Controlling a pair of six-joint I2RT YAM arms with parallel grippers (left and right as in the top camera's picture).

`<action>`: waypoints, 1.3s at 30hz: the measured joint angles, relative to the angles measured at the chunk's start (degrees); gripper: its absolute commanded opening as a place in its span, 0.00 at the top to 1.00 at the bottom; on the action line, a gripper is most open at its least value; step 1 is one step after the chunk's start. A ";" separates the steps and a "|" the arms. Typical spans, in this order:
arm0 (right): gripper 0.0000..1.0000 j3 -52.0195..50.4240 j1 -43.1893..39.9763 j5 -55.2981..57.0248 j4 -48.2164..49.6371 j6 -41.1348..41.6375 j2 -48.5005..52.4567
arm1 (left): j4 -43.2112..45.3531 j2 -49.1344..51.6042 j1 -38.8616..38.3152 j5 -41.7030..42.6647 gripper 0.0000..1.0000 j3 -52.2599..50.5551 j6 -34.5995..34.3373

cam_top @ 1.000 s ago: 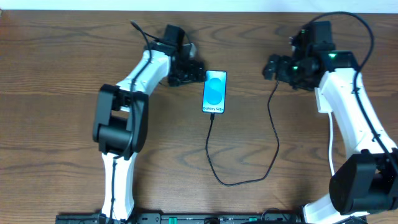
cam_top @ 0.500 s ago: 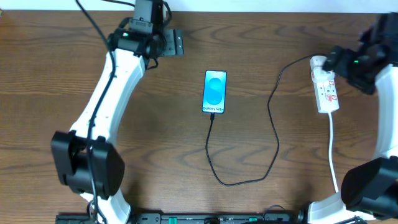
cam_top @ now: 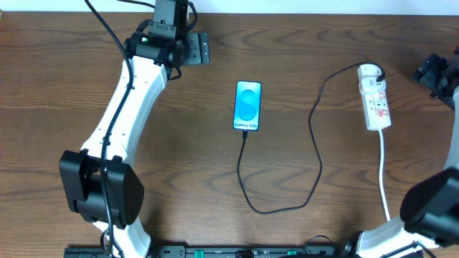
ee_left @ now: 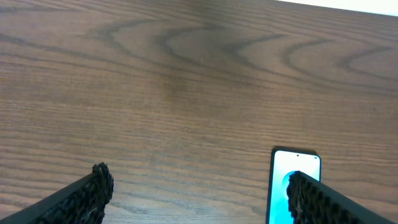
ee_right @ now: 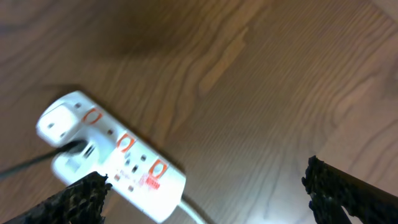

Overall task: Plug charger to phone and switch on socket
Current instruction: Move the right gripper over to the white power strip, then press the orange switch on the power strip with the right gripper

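Slim glossy phone, rounded white socket

The left arm, at the overhead frame's upper left, has white links, bulky black joints, a thin black cable and a green light. The right arm, lower right, has matching colours. The left tool and right tool have black, rough-textured fingers.
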 measured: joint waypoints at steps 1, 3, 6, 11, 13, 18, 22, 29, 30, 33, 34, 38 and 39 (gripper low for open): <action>0.01 0.00 -0.15 0.22 0.52 0.22 1.16 | 0.00 0.00 0.00 0.00 0.09 0.00 0.00; 0.01 -0.02 -0.17 0.35 1.05 0.57 3.89 | 0.00 0.00 0.00 0.00 0.09 0.00 0.00; 0.01 -0.02 -0.20 -0.07 1.33 0.76 7.50 | 0.00 0.00 0.00 -0.02 0.09 0.00 0.00; 0.01 -0.02 -1.07 -3.80 1.42 0.66 11.02 | 0.00 0.00 0.00 -0.37 0.08 0.00 -0.02; 0.01 -0.02 -2.08 -6.75 1.81 0.26 11.63 | 0.02 0.00 0.00 -0.39 0.09 0.00 0.00; 0.01 -0.02 -5.07 -12.87 2.80 -0.22 12.83 | 0.02 0.00 0.00 -0.39 0.08 0.00 0.00; 0.01 -0.02 -6.73 -16.20 3.93 -0.59 15.56 | 0.00 0.00 0.00 -0.39 0.08 0.00 0.00; 0.01 -0.02 -6.60 -20.39 5.16 -0.55 20.13 | 0.00 0.00 0.00 -0.39 0.08 0.00 -0.02; 0.01 -0.02 -6.60 -20.52 5.42 -0.55 20.17 | 0.00 0.00 0.00 -0.39 0.09 0.00 0.00; 0.01 -0.02 -6.60 -20.90 6.36 -0.31 20.22 | 0.00 0.00 0.00 -0.39 0.09 0.00 -0.02; 0.01 -0.02 -6.60 -20.98 6.45 -0.07 20.22 | 0.00 0.00 0.00 -0.39 0.09 0.00 0.00; 0.01 -0.02 -6.49 -22.12 7.02 0.57 20.52 | 0.00 0.00 0.00 -0.39 0.09 0.00 0.00; 0.01 -0.02 -6.47 -22.40 7.08 0.61 20.70 | 0.00 0.00 0.00 -0.39 0.09 0.00 -0.02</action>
